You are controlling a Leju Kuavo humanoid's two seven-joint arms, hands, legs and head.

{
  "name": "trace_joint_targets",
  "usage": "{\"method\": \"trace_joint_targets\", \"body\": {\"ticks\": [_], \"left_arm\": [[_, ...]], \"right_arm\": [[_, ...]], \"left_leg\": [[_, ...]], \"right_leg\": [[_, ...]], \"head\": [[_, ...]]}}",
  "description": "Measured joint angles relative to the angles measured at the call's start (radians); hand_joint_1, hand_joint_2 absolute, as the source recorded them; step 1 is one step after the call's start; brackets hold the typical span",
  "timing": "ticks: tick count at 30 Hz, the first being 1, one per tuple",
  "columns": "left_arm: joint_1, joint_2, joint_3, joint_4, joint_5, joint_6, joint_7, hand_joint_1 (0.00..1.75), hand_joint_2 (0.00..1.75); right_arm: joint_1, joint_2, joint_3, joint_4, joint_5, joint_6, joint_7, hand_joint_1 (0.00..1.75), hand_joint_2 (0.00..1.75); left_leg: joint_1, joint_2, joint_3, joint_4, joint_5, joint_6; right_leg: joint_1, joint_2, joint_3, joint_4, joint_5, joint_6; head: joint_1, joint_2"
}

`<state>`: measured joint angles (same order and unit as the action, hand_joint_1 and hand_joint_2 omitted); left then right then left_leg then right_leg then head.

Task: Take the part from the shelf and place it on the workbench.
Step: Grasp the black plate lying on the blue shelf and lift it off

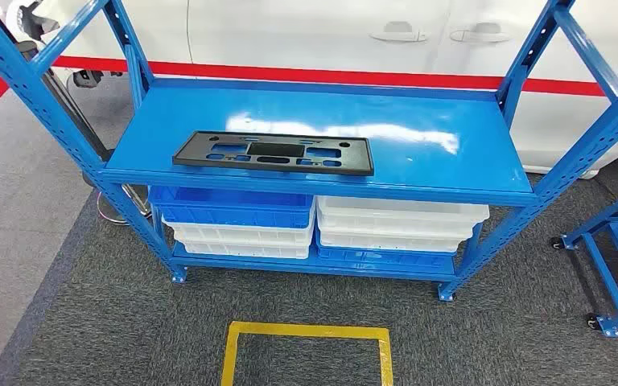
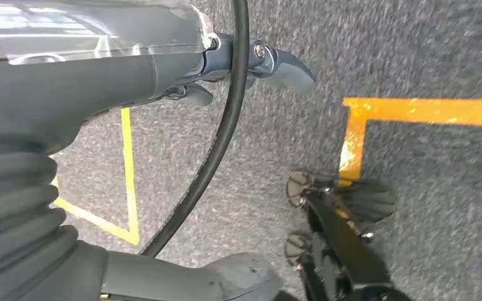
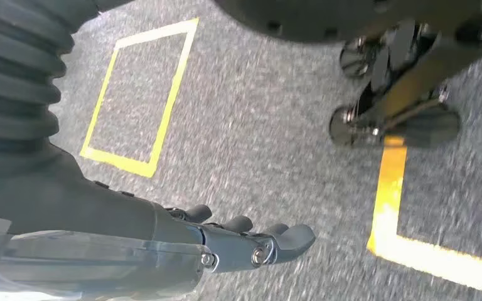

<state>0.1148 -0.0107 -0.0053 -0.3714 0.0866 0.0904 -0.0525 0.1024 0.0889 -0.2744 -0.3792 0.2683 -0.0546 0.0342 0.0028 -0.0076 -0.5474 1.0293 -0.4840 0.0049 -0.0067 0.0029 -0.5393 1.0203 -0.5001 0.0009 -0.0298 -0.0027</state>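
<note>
My left hand [image 2: 163,69] hangs over the grey carpet [image 2: 439,44], its fingers [image 2: 285,66] stretched out and holding nothing. My right hand [image 3: 182,241] hangs the same way, fingers [image 3: 289,237] loosely extended and apart, nothing in them. Yellow tape squares [image 3: 139,94] mark the floor beneath both. Ahead, the black part [image 1: 272,152] lies flat on the top deck of the blue shelf [image 1: 451,173], near its front edge and toward the left. Blue and white bins [image 1: 322,225] sit stacked on the lower level.

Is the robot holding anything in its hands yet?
No. The left robot hand and right robot hand hang over the carpet, holding nothing; the black part lies on the shelf.
</note>
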Motion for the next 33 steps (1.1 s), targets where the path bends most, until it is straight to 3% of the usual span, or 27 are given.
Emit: {"method": "trace_joint_targets", "body": {"ticks": [9, 10, 13, 14, 17, 20, 24, 29, 33], "left_arm": [[-0.029, -0.003, -0.021, 0.036, 0.064, 0.067, -0.042, 0.0, 1.75], [-0.033, -0.004, -0.023, 0.04, 0.072, 0.075, -0.047, 0.0, 1.31], [-0.043, -0.008, -0.026, 0.055, 0.096, 0.102, -0.065, 0.0, 0.0], [-0.046, -0.009, -0.028, 0.06, 0.103, 0.11, -0.07, 0.0, 0.0], [-0.056, -0.012, -0.034, 0.073, 0.126, 0.135, -0.087, 0.0, 0.0], [-0.065, -0.015, -0.041, 0.086, 0.148, 0.158, -0.107, 0.0, 0.0], [-0.076, -0.019, -0.049, 0.103, 0.171, 0.192, -0.135, 0.0, 0.0], [-0.088, -0.021, -0.054, 0.12, 0.192, 0.233, -0.169, 0.0, 0.0], [-0.089, -0.022, -0.057, 0.123, 0.194, 0.241, -0.177, 0.0, 0.0]], "right_arm": [[-0.032, 0.0, -0.199, 0.025, 0.203, -0.037, 0.027, 0.0, 1.75], [-0.036, 0.0, -0.223, 0.029, 0.229, -0.041, 0.03, 0.0, 1.75], [-0.049, 0.0, -0.298, 0.041, 0.306, -0.055, 0.04, 0.0, 0.44], [-0.053, 0.0, -0.324, 0.045, 0.332, -0.059, 0.042, 0.0, 0.44], [-0.064, 0.0, -0.396, 0.057, 0.406, -0.073, 0.044, 0.0, 1.75], [-0.075, 0.0, -0.461, 0.065, 0.474, -0.09, 0.016, 0.0, 1.75], [-0.089, 0.0, -0.521, 0.062, 0.521, -0.115, -0.086, 0.0, 1.75], [-0.105, 0.0, -0.507, 0.014, 0.487, -0.133, -0.238, 0.0, 1.75], [-0.108, 0.0, -0.492, -0.01, 0.469, -0.139, -0.267, 0.0, 1.75]], "left_leg": [[0.0, 0.0, 0.0, 0.0, 0.0, 0.0], [0.0, 0.0, 0.0, 0.0, 0.0, 0.0], [0.0, 0.0, 0.0, 0.0, 0.0, 0.0], [0.0, 0.0, 0.0, 0.0, 0.0, 0.0], [0.0, 0.0, 0.0, 0.0, 0.0, 0.0], [0.0, 0.0, 0.0, 0.0, 0.0, 0.0], [0.0, 0.0, 0.0, 0.0, 0.0, 0.0], [0.0, 0.0, 0.0, 0.0, 0.0, 0.0], [0.0, 0.0, 0.001, 0.0, 0.0, 0.0]], "right_leg": [[0.0, 0.0, -0.001, 0.0, 0.0, 0.0], [0.0, 0.0, -0.001, 0.0, 0.0, 0.0], [0.0, 0.0, -0.001, 0.0, 0.0, 0.0], [0.0, 0.0, -0.001, 0.0, 0.0, 0.0], [0.0, 0.0, -0.001, 0.0, 0.0, 0.0], [0.0, 0.0, 0.0, 0.0, 0.0, 0.0], [0.0, 0.0, 0.0, 0.0, 0.0, 0.0], [0.0, 0.0, 0.0, 0.0, 0.0, 0.0], [0.0, 0.0, 0.0, 0.0, 0.0, 0.0]], "head": [[0.0, 0.0], [0.0, 0.0], [0.0, 0.0], [0.0, 0.0], [0.0, 0.0], [0.0, 0.0], [0.0, 0.0], [0.0, 0.0], [0.0, 0.0]]}}
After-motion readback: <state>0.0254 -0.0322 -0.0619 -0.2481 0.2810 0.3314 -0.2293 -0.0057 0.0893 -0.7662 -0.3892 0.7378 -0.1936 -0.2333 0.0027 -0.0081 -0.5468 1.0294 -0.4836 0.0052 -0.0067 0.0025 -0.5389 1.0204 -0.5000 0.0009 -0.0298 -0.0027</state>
